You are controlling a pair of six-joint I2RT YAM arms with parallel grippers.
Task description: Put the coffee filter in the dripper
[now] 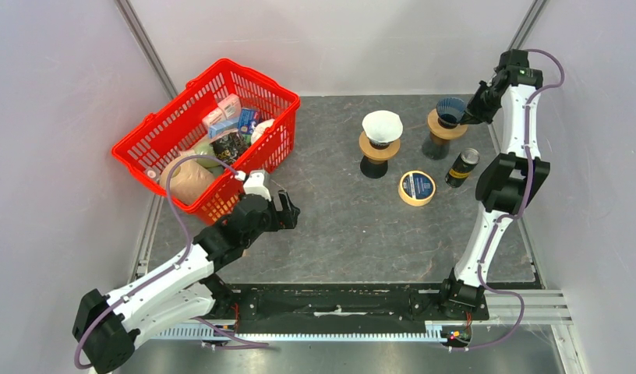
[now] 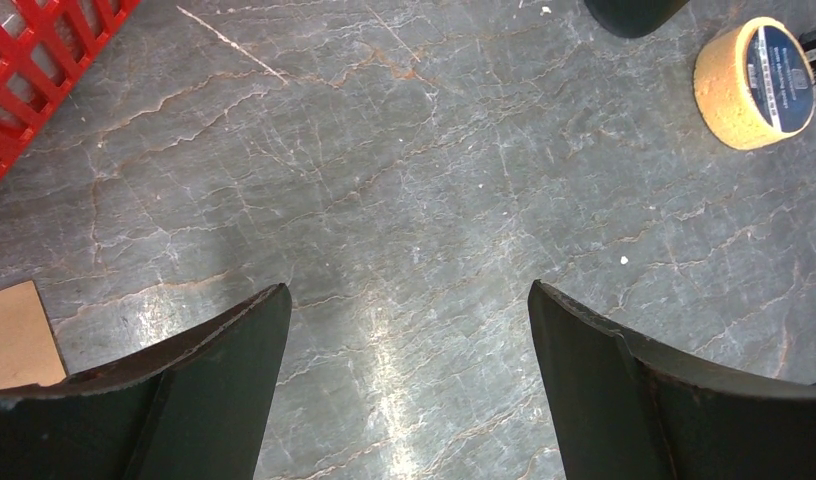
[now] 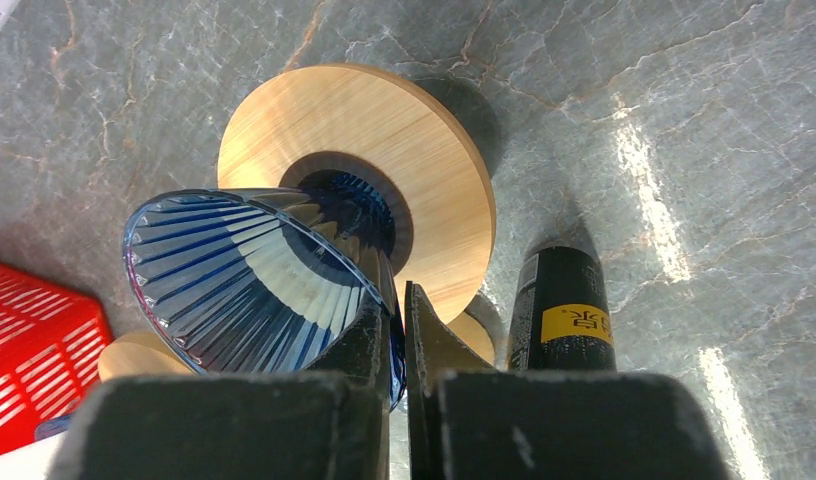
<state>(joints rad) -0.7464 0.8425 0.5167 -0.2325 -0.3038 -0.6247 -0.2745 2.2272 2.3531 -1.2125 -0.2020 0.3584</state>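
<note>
Two risks: dripper (image 3: 244,290) slipping from right jaws, clamped thinly on its glass rim; tipping off wooden stand (image 3: 424,150). Filter (image 1: 382,126) on second stand (image 1: 377,148), left of dripper. Left jaws wide apart, empty, farther left.

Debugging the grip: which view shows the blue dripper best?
Right wrist: the blue dripper is close up, its ribbed wall clear and its rim pinched in the right claw, over the wooden ring. Top external shows it small, at far right. Left wrist misses it.

Right gripper (image 1: 468,114) on blue dripper (image 1: 450,109) rim (seemingly a tight grip), white filter (image 1: 382,125) nearby.
</note>
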